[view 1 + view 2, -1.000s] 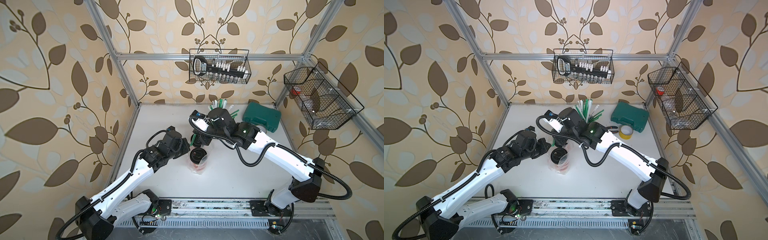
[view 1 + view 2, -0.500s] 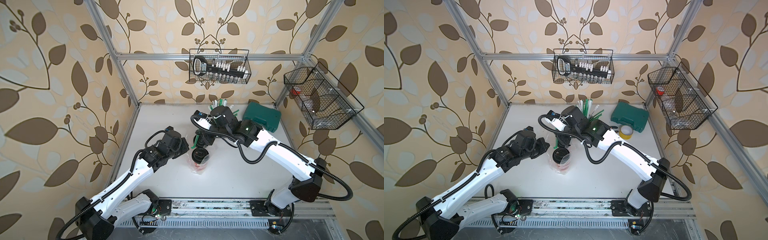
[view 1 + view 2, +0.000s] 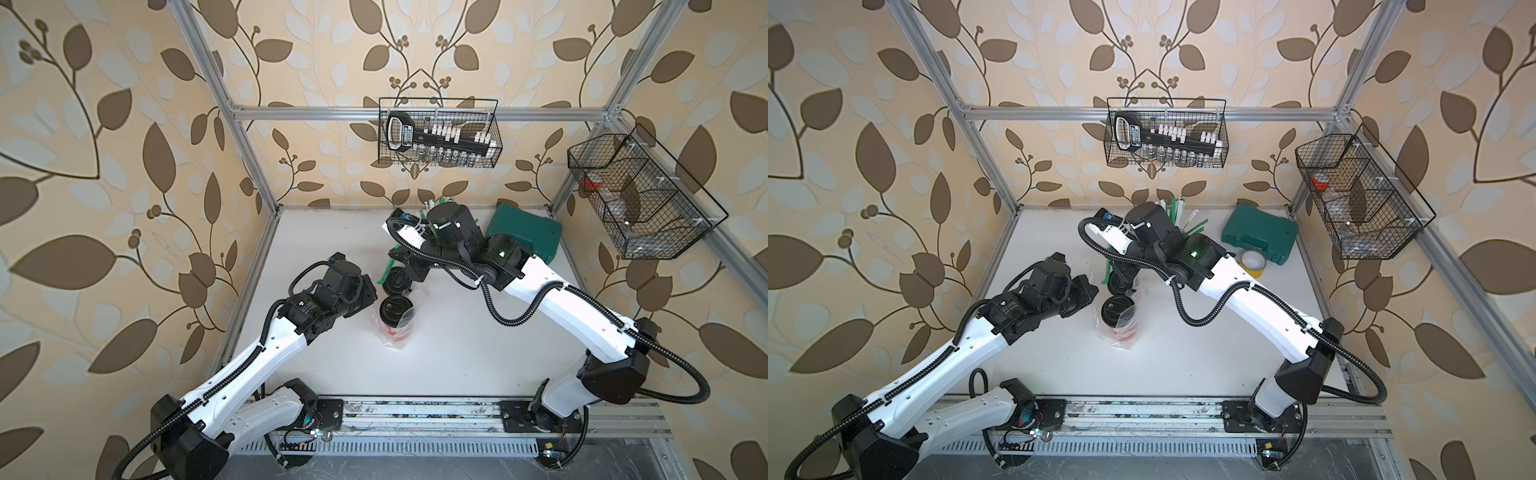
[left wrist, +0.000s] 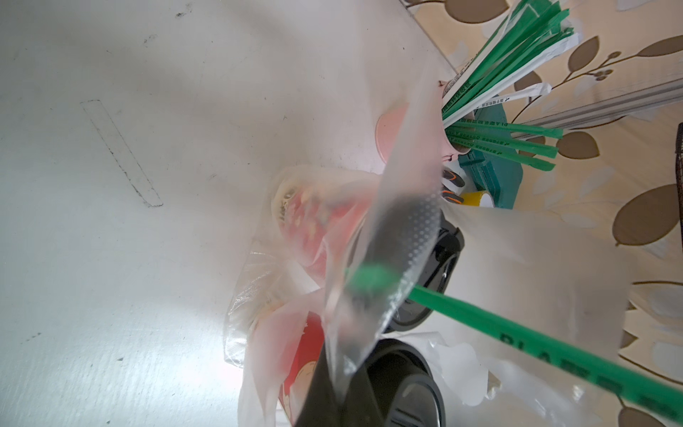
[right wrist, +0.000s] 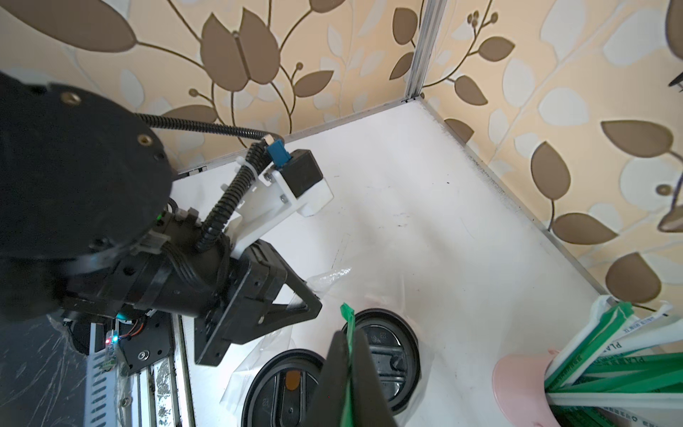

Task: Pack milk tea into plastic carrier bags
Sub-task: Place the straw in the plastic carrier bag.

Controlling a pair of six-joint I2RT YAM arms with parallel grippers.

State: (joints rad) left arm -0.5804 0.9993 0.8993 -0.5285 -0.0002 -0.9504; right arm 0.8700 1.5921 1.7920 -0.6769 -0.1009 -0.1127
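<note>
Two red milk tea cups with black lids (image 3: 392, 309) (image 3: 400, 277) stand together mid-table inside the clear plastic carrier bag (image 3: 395, 334); both top views show them, with the lids (image 3: 1115, 309) (image 3: 1121, 284) and the bag (image 3: 1121, 332). My left gripper (image 4: 342, 384) is shut on a strip of the bag's rim (image 4: 399, 207), just left of the cups (image 3: 372, 291). My right gripper (image 5: 349, 366) is shut on a green wrapped straw (image 5: 347, 325), held above the lids (image 5: 284, 388) (image 5: 384, 347). The straw (image 4: 517, 332) slants over the farther lid. I cannot tell whether its tip is inside the bag.
A pink cup of green-white straws (image 4: 417, 133) (image 5: 517, 384) stands behind the cups. A green hard case (image 3: 1260, 235) and a yellow tape roll (image 3: 1252, 262) lie at the back right. Wire baskets (image 3: 438, 133) (image 3: 631, 195) hang on the walls.
My right arm has risen slightly with the straw still gripped. The left arm and the bagged cups have stayed nearly still.
</note>
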